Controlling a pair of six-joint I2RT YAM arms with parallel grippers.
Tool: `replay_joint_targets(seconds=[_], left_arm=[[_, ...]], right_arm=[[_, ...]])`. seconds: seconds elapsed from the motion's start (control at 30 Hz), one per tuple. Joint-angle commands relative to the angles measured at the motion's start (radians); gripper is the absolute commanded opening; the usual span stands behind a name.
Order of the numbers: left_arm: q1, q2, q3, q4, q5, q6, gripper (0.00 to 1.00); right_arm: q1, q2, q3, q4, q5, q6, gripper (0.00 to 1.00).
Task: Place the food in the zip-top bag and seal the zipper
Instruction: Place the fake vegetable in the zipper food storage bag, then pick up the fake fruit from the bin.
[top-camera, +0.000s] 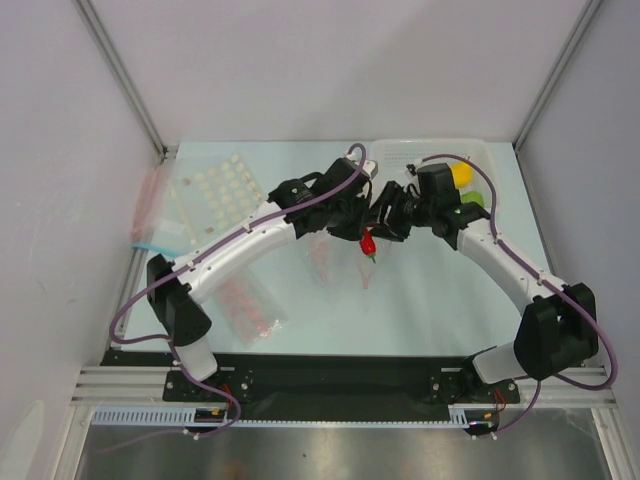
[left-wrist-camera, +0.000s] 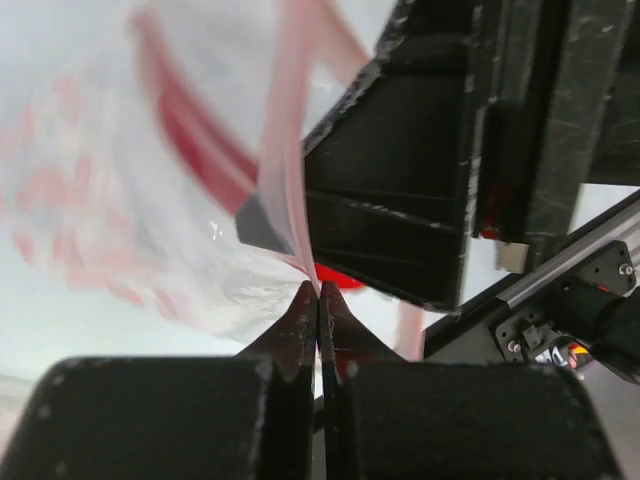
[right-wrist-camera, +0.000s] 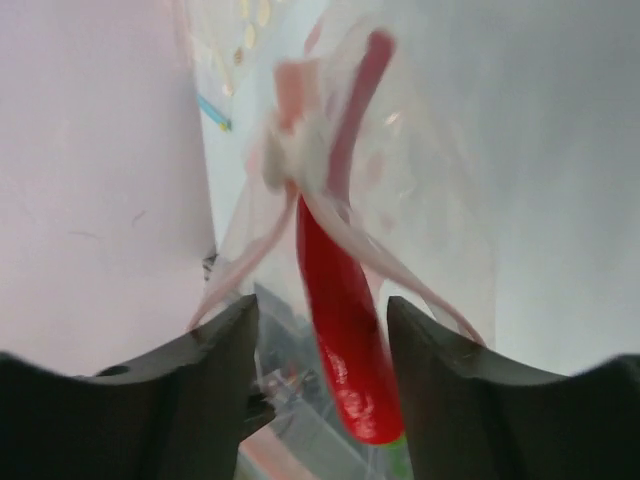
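My left gripper (left-wrist-camera: 319, 292) is shut on the pink-red zipper strip (left-wrist-camera: 285, 150) of the clear zip-top bag (left-wrist-camera: 150, 210) and holds its mouth edge up. In the top view it (top-camera: 350, 220) faces my right gripper (top-camera: 385, 222) over the table's middle. The red chili pepper (right-wrist-camera: 345, 320) lies between the open fingers of my right gripper (right-wrist-camera: 322, 305), its far tip in the bag's mouth (right-wrist-camera: 300, 190). In the top view it (top-camera: 368, 243) hangs stem down. The yellow fruit (top-camera: 461, 174) and green fruit (top-camera: 472, 200) sit at the back right. I cannot make out the beige bulb.
A clear tray (top-camera: 400, 150) at the back right holds the two fruits. A packet of pale round pieces (top-camera: 220, 190) lies at the back left, and a packet of pink-red pieces (top-camera: 245, 305) lies near the left arm. Enclosure posts and walls stand on both sides.
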Motion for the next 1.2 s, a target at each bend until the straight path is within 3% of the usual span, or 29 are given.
replay_joint_targets(seconds=[0.0, 0.13, 0.27, 0.4, 0.7, 0.93, 1.17], left_arm=[[-0.001, -0.053, 0.032, 0.030, 0.036, -0.032, 0.00], [0.029, -0.004, 0.110, -0.035, 0.034, -0.040, 0.00], [0.089, 0.017, 0.176, -0.088, 0.028, -0.031, 0.00], [0.129, 0.003, 0.200, -0.115, 0.025, 0.006, 0.00], [0.204, -0.029, 0.203, -0.141, 0.005, 0.041, 0.00], [0.318, -0.047, 0.298, -0.190, -0.009, 0.063, 0.00], [0.324, -0.084, 0.180, -0.139, 0.008, 0.083, 0.00]], right_arm=[[0.031, -0.001, 0.042, 0.024, 0.077, -0.005, 0.63], [0.041, -0.028, 0.051, -0.010, 0.109, -0.058, 0.67], [0.042, -0.076, 0.067, -0.060, 0.153, -0.108, 0.61], [0.042, -0.113, 0.110, -0.125, 0.195, -0.174, 0.56], [0.028, -0.151, 0.245, -0.160, 0.198, -0.266, 0.59], [-0.156, -0.128, 0.291, -0.238, 0.212, -0.328, 0.59], [-0.312, -0.085, 0.291, -0.214, 0.311, -0.390, 0.62]])
